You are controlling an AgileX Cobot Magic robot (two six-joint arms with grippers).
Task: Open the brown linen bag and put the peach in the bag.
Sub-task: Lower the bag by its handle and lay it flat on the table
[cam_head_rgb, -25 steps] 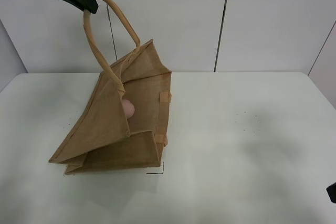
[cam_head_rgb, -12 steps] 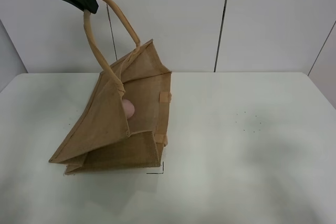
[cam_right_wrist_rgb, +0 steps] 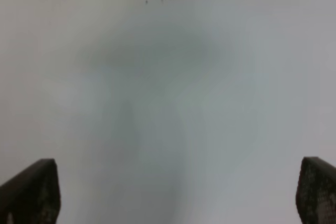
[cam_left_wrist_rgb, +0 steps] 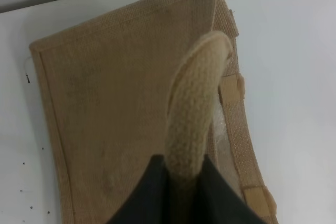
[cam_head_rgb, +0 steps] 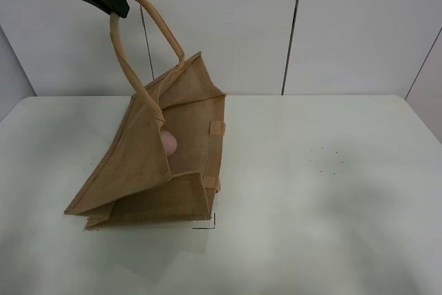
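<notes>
The brown linen bag [cam_head_rgb: 148, 170] lies tilted on the white table [cam_head_rgb: 331, 191], its mouth held open towards the right. My left gripper [cam_head_rgb: 114, 1] is shut on the bag's beige loop handle [cam_head_rgb: 128, 60] and holds it up high at the upper left. In the left wrist view the handle [cam_left_wrist_rgb: 191, 114] runs between the dark fingers [cam_left_wrist_rgb: 142, 198] with the bag's side [cam_left_wrist_rgb: 121, 98] below. The pink peach [cam_head_rgb: 169, 144] sits inside the bag, partly hidden by its front edge. My right gripper [cam_right_wrist_rgb: 173, 192] is open and empty over bare table; it is out of the exterior view.
A small black corner mark [cam_head_rgb: 207, 224] is on the table just right of the bag's base. Faint dark specks [cam_head_rgb: 328, 160] dot the table at the right. White wall panels [cam_head_rgb: 345, 25] stand behind the table's far edge.
The right arm's tip, at the exterior view's lower right edge a second ago, has left that view. The bag, the peach and my left gripper have not moved.
</notes>
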